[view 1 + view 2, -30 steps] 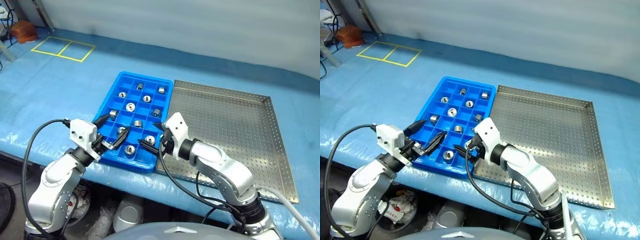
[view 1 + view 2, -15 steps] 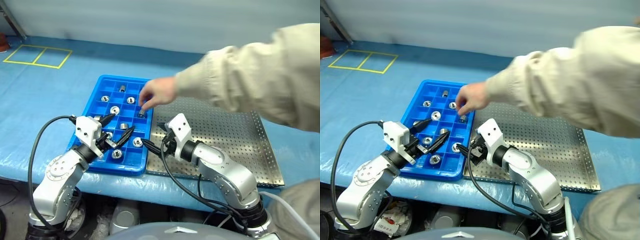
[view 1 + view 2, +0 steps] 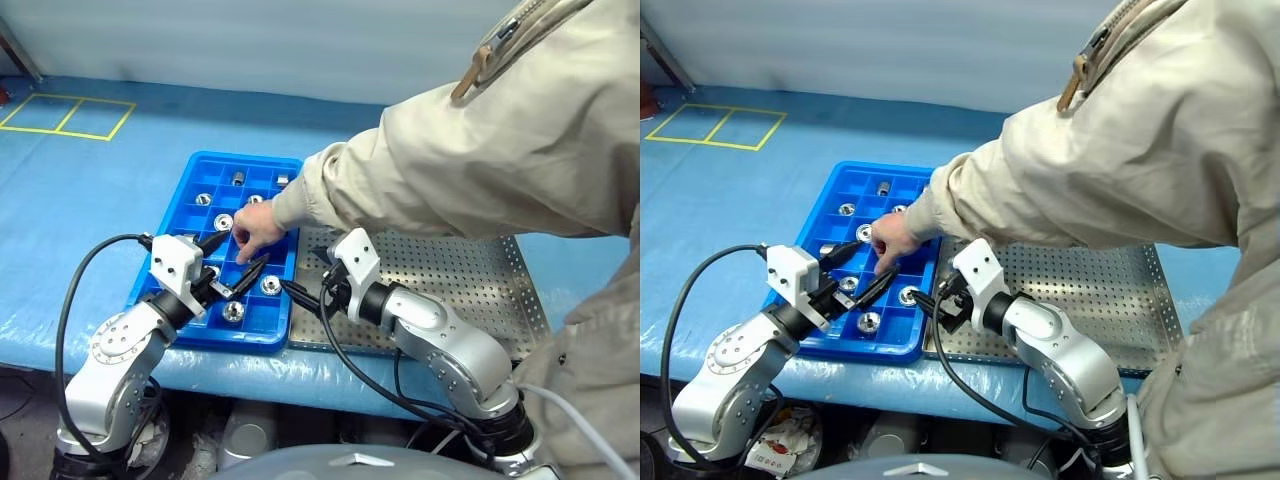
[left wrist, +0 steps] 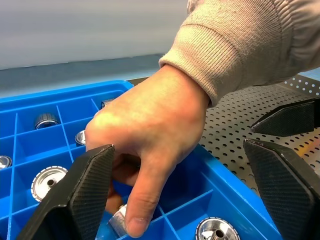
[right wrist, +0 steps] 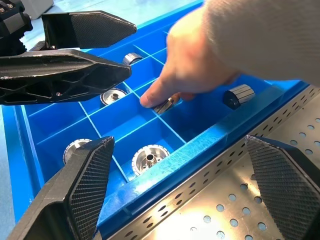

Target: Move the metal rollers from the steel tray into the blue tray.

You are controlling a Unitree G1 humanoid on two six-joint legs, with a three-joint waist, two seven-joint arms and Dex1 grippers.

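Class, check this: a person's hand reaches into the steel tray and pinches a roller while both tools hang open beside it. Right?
Not quite. The hand reaches into the blue tray, not the steel tray. The right wrist view shows it pinching a roller there. Both tools are open.

A person's beige sleeve (image 3: 480, 150) reaching across in front of me, ribbed cuff (image 4: 235, 50) at the wrist, blue tabletop sheet (image 3: 90, 190) under everything, yellow tape rectangles (image 3: 65, 115) on it at my far left, pale wall (image 3: 250, 40) behind.
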